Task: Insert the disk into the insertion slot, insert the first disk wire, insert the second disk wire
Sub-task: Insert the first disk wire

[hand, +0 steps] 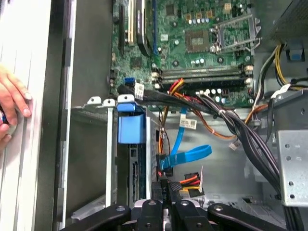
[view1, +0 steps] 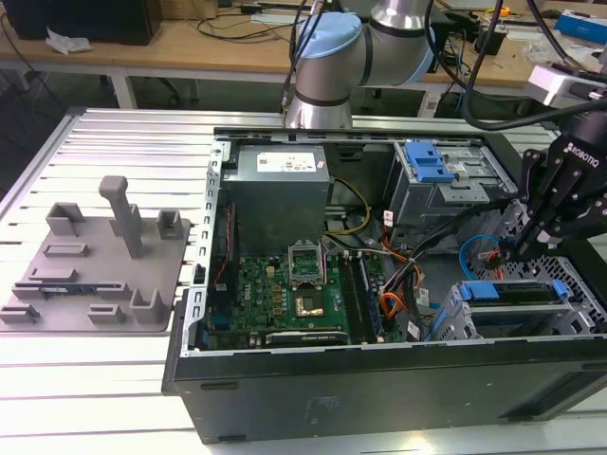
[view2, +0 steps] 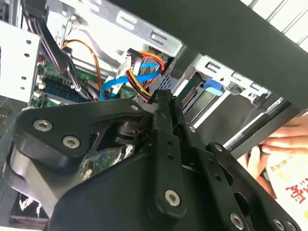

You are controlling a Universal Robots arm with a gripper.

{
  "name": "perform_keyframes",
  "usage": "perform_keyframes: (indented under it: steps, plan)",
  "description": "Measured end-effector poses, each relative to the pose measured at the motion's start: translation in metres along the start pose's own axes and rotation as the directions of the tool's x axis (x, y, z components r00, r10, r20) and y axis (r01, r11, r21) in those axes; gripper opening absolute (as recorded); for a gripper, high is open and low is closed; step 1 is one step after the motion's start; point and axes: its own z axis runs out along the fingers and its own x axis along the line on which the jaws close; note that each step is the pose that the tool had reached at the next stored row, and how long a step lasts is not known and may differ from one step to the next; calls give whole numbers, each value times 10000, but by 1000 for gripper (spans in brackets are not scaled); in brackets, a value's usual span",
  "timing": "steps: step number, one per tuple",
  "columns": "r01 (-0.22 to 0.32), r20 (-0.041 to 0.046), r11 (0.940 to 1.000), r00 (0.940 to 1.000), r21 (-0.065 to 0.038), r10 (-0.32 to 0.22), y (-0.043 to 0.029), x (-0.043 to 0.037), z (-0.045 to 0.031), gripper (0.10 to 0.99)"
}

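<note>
The disk sits inside the insertion slot (view1: 455,318), its blue frame (view1: 503,290) at the case's lower right corner in the exterior view. In the first wrist view the disk's edge (hand: 137,178) lies below the blue frame tab (hand: 131,129). My black gripper (view1: 505,254) hangs just above the disk's inner end. Its fingertips are shut on the black plug (hand: 177,185) of a red, yellow and black disk wire (hand: 190,180). Beside it, a blue flat wire (hand: 185,155) ends in a blue plug (hand: 164,164) at the disk's edge. In the second wrist view my gripper (view2: 161,97) is just under the coloured wire bundle (view2: 143,67).
The open computer case (view1: 379,379) holds the motherboard (view1: 285,294), power supply (view1: 280,185) and a taller cage with a blue latch (view1: 427,166). Black cable bundles (hand: 231,120) cross near the gripper. A person's hand (hand: 12,98) is over the table beside the case. A grey fixture plate (view1: 95,265) lies on the exterior view's left.
</note>
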Motion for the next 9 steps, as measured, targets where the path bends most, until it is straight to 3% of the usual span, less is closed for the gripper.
perform_keyframes:
  steps: [5,6,8,9]
  plan:
    - [2,203,9999,9998,128,-4,-1,68,13,165]
    - [-5,205,9999,9998,166,2,1,70,14,165]
    - [-39,208,9994,9998,344,32,10,74,15,165]
    - [-44,210,9993,9998,368,36,12,77,14,165]
